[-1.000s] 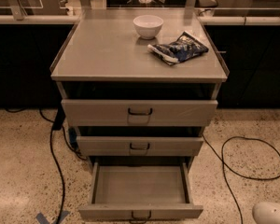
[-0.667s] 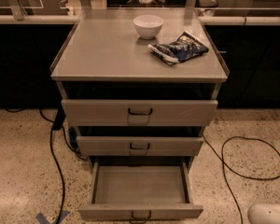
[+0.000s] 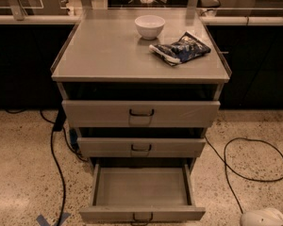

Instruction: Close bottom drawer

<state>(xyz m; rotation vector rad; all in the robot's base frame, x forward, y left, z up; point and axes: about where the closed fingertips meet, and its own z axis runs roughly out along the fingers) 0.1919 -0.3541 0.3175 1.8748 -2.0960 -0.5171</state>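
Bottom drawer (image 3: 141, 192) stood wide open and empty; end effector (image 3: 264, 217) was low at the frame's right corner.
Left to right: a black cable (image 3: 54, 159) trailed over the floor beside the cabinet. The bottom drawer jutted out well past the middle drawer (image 3: 141, 147), with its wire handle (image 3: 142, 217) facing front, so a straight push probably would shut it. A white bowl (image 3: 149, 26) and a blue snack bag (image 3: 180, 48) sat on the tabletop (image 3: 104, 51), clear of the job. The white end effector was near the drawer's right corner, apart from it, likely staged for approach; spread or pressed together, cannot tell.
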